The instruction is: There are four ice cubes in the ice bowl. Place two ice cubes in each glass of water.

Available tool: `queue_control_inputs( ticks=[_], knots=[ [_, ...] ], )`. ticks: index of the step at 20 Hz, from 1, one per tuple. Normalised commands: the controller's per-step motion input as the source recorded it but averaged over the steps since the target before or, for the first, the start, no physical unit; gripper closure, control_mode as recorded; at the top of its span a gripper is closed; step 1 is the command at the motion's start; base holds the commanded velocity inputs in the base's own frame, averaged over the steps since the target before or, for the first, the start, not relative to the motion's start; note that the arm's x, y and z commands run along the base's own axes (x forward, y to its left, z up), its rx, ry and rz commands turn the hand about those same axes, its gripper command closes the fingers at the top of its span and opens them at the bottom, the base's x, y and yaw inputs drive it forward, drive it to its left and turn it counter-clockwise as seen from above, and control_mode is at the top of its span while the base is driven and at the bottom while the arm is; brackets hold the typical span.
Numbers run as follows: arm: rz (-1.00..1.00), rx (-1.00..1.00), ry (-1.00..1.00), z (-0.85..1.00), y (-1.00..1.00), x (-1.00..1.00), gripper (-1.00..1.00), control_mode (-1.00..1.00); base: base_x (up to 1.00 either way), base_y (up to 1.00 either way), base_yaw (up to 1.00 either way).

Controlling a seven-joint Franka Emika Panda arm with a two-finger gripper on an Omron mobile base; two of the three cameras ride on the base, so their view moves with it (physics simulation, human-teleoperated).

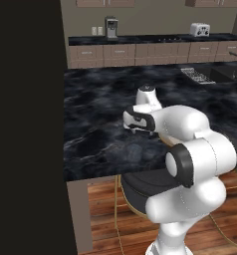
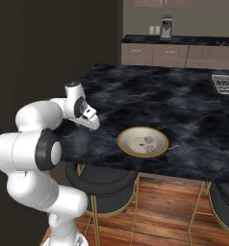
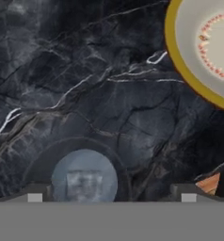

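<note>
Dim, even rendered light, no hard shadows, soft low-resolution blur, black unlit wall at left.

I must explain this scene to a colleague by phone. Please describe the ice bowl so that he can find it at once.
Look at the large black marble counter with pale veins. Near its front edge, above a dark round stool, sits the wide shallow round bowl with a tan-gold rim and a pale cream inside. Unlike the small dark see-through glass beside it, it is broad, bright, and holds tiny whitish ice cubes.

The ice bowl (image 2: 142, 141) sits on the bench (image 2: 184, 105) near its front edge, holding seemingly two ice cubes (image 2: 147, 140); a glass of water (image 3: 84, 176) stands beside it.
</note>
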Motion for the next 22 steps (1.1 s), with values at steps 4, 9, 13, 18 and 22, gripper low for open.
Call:
queue_control_inputs(
  ticks=[4, 9, 13, 18, 22],
  knots=[
    [-0.02, 0.0, 0.0, 0.01, -1.0, 0.0, -1.0, -1.0, 0.0, 0.0, 0.0],
    [0.0, 0.0, 0.0, 0.07, -1.0, 0.09, -1.0, -1.0, 0.0, 0.0, 0.0],
    [0.0, 0.0, 0.0, 0.04, -0.89, 0.11, -1.0, -1.0, 0.0, 0.0, 0.0],
    [-0.02, 0.01, 0.0, 0.0, -0.89, 0.29, -1.0, -1.0, 0.0, 0.0, 0.0],
    [-0.14, 0.0, 0.0, 0.0, -0.61, 0.56, -1.0, -1.0, 0.0, 0.0, 0.0]
  ],
)
